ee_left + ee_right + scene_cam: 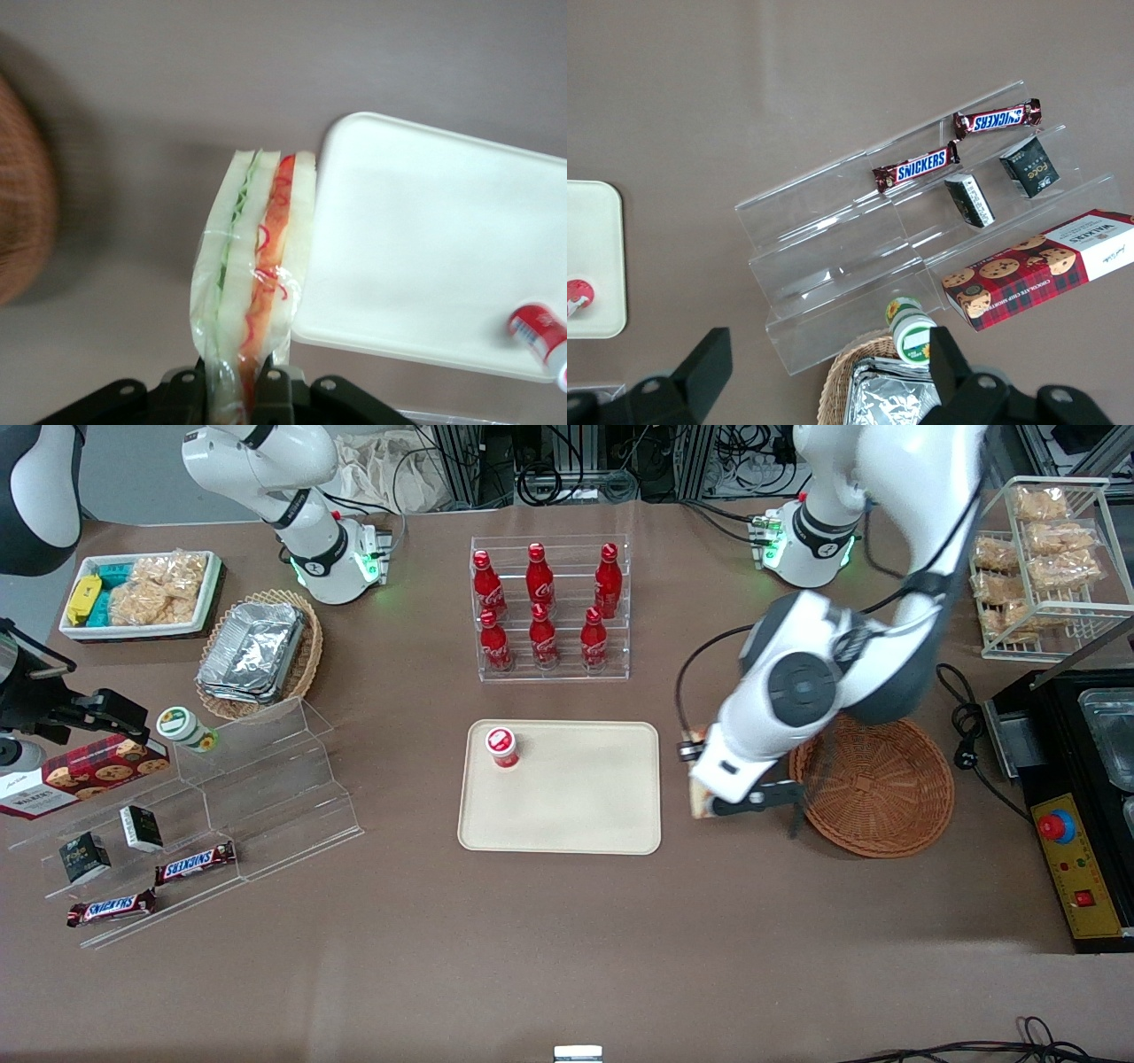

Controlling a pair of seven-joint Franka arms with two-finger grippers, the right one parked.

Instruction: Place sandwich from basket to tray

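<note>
The sandwich is a clear-wrapped wedge of pale bread with an orange-red filling stripe. My left gripper is shut on it and holds it above the table, between the basket and the tray. In the front view the gripper sits beside the reddish-brown wicker basket, which has nothing in it, and only a sliver of the sandwich shows under the arm. The cream tray lies beside the sandwich, its edge close to the bread in the wrist view. The basket's rim also shows there.
A red-capped bottle stands on the tray's corner toward the parked arm. A rack of cola bottles stands farther from the camera than the tray. An acrylic stepped stand with snack bars lies toward the parked arm's end. A black machine sits at the working arm's end.
</note>
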